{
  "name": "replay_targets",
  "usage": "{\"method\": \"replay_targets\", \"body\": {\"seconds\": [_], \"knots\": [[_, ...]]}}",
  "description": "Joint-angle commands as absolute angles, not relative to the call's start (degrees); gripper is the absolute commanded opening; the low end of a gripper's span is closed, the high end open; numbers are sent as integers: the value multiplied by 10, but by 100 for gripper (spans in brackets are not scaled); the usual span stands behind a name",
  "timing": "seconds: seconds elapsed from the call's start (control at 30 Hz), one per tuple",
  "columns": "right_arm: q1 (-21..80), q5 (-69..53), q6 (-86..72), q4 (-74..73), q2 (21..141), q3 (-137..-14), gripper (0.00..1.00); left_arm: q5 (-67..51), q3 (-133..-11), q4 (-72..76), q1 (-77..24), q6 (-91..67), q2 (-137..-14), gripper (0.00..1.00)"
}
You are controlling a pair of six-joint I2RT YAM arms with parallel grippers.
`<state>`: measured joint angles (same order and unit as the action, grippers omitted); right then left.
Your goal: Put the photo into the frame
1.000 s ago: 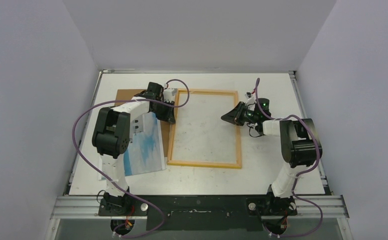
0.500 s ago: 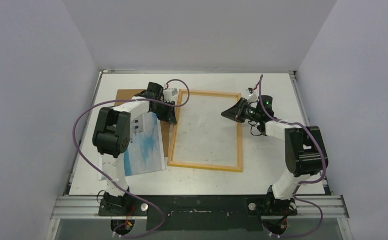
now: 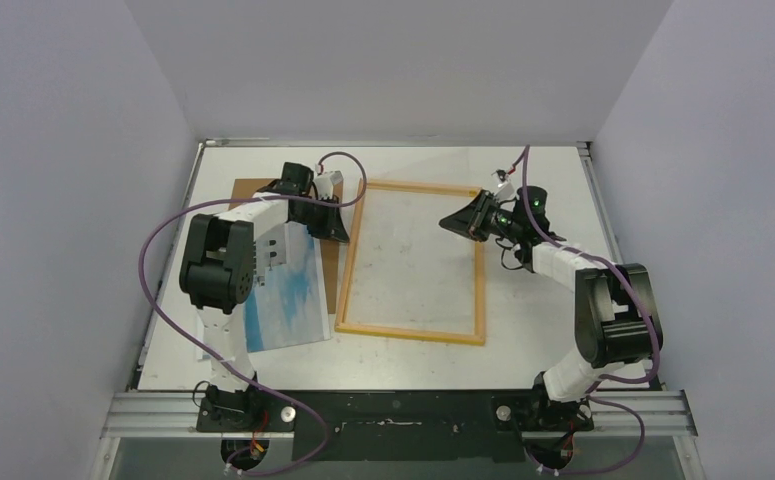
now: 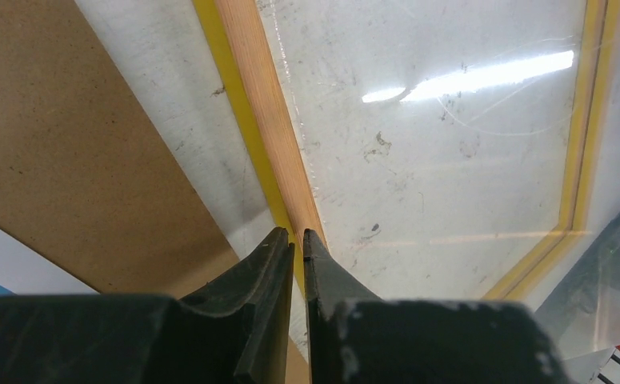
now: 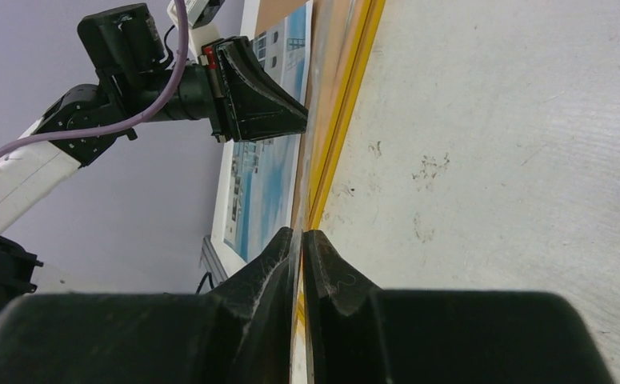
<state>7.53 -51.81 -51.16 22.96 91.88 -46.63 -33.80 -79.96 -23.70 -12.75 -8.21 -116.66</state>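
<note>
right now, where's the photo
In the top view the photo lies picture side up on the left of the table, partly over the brown backing panel and just left of the frame.

The frame (image 3: 410, 332) spans the table's (image 3: 533, 300) middle, the left gripper (image 3: 342, 234) at its left long rail and the right gripper (image 3: 449, 224) raised over its right side; the left arm (image 3: 218, 265) overhangs the photo (image 3: 288, 295); bare table lies right of the frame and beyond it.
</note>
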Motion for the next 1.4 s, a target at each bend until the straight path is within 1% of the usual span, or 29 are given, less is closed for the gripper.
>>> {"method": "replay_targets", "body": {"seconds": [0.0,0.33,0.83,1.23,1.37], "knots": [[86,-506,-490,217,904,-492,8,-361,-794,-207,-127,-89,-1159,9],[88,-454,-456,157,901,-494,8,-357,-789,-202,-130,-84,-1167,8],[103,-455,-479,186,898,-496,9,-361,-781,-199,-135,-78,-1176,3],[120,-424,-467,124,914,-526,8,-365,-779,-197,-136,-79,-1174,1],[121,-423,-465,124,918,-525,8,-364,-779,-197,-136,-78,-1173,1]]}}
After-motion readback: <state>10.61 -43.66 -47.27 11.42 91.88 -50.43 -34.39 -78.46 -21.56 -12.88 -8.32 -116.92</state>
